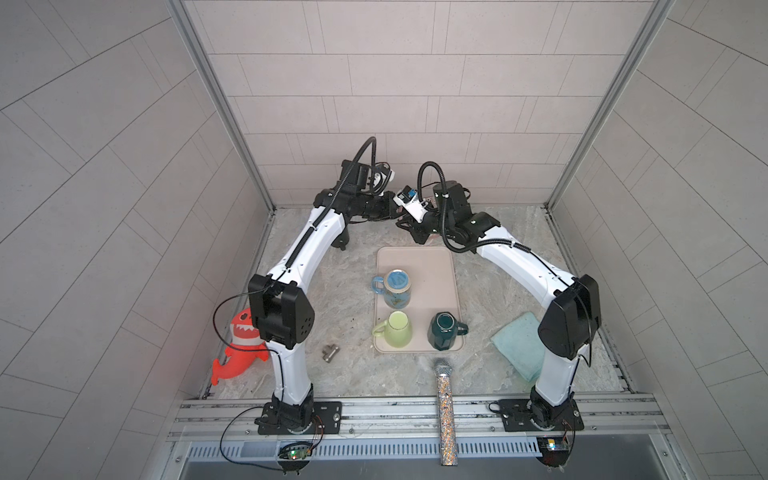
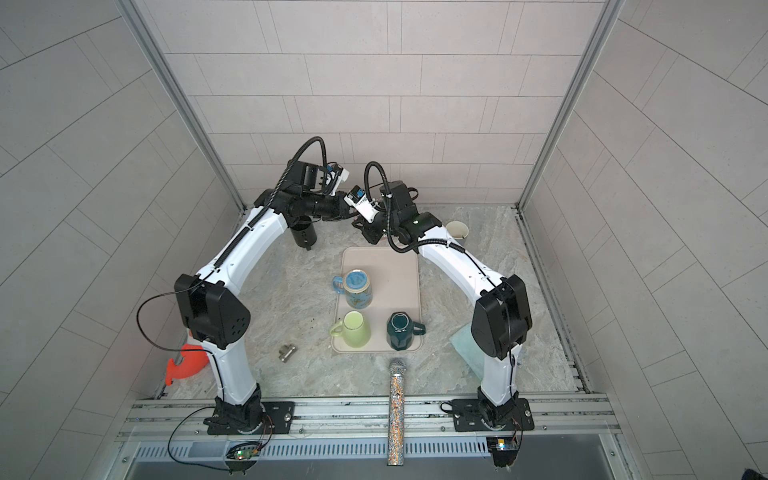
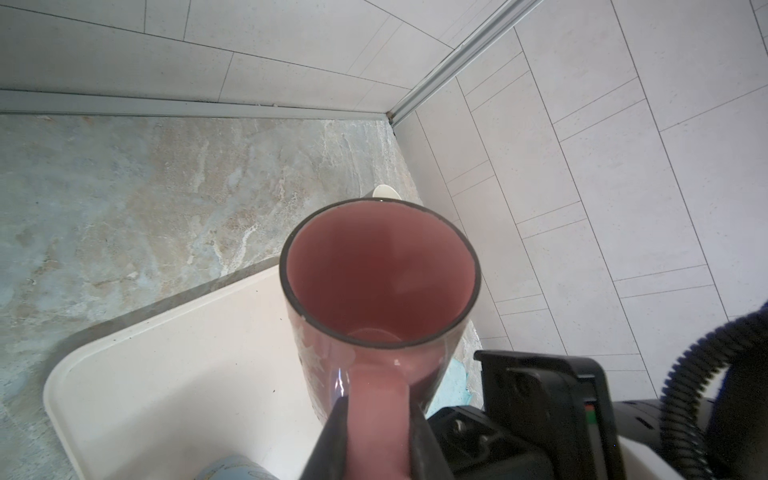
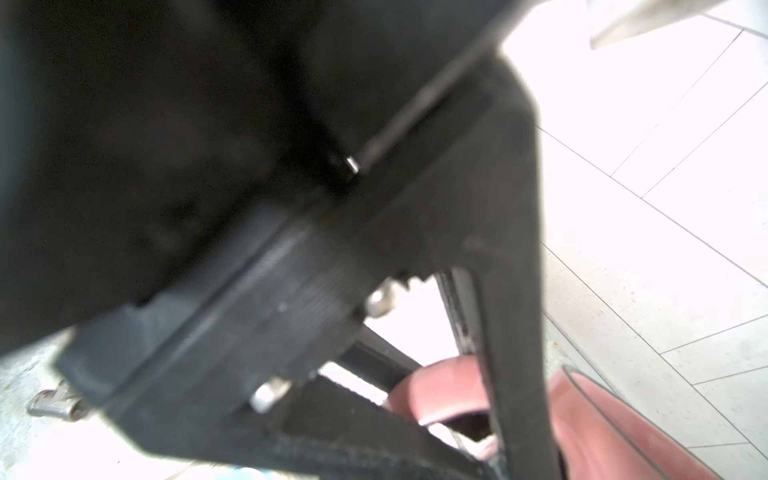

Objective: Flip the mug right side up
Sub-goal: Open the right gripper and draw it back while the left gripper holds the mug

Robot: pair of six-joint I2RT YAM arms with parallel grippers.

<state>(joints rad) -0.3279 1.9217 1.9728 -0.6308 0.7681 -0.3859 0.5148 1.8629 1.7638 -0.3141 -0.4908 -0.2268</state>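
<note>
Clamping the pink mug (image 3: 380, 270) by its handle: left hand (image 3: 376, 411); right hand (image 1: 409, 232) pressed together.

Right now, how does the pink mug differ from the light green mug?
The pink mug is held by its handle in the left gripper, mouth toward the left wrist camera; the light green mug stands free on the tray. The pink mug has a dark rim; the light green mug looks plain. Both are handled mugs.
</note>
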